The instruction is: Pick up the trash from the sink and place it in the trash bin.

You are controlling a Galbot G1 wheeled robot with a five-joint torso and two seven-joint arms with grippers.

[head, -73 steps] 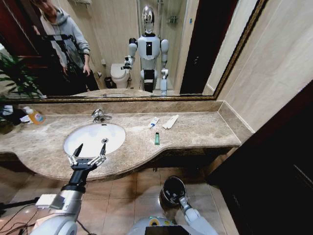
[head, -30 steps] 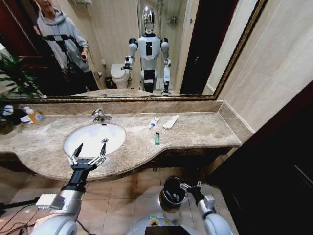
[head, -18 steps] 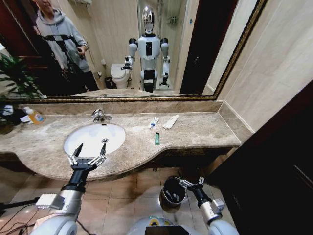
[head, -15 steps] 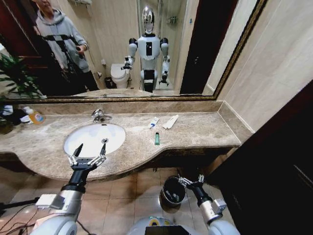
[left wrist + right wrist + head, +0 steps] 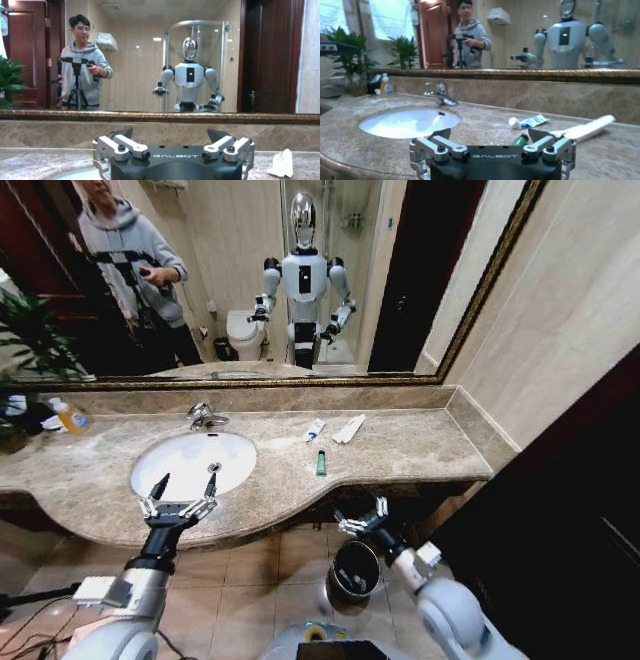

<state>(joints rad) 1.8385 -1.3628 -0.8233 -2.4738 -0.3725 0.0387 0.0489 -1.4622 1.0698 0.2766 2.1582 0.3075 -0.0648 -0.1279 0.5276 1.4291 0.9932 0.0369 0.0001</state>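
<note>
Three pieces of trash lie on the marble counter right of the sink (image 5: 193, 463): a white tube (image 5: 314, 430), flat white packets (image 5: 349, 428) and a green tube (image 5: 321, 463). My left gripper (image 5: 180, 498) hovers open and empty over the sink's front rim. My right gripper (image 5: 362, 518) is open and empty, a little higher than the counter top, in front of its edge and above the black trash bin (image 5: 355, 570) on the floor. The right wrist view looks across the counter at the sink (image 5: 410, 122), white tube (image 5: 527, 122), green tube (image 5: 520, 140) and packet (image 5: 585, 129).
A chrome faucet (image 5: 205, 417) stands behind the basin and an orange-yellow bottle (image 5: 70, 417) sits at the far left. A large mirror backs the counter. A dark cabinet (image 5: 590, 530) rises to the right of the bin. The floor is tiled.
My right arm has risen from beside the bin's rim up to above the counter top's height, in front of its edge. The left arm has stayed put over the sink.
</note>
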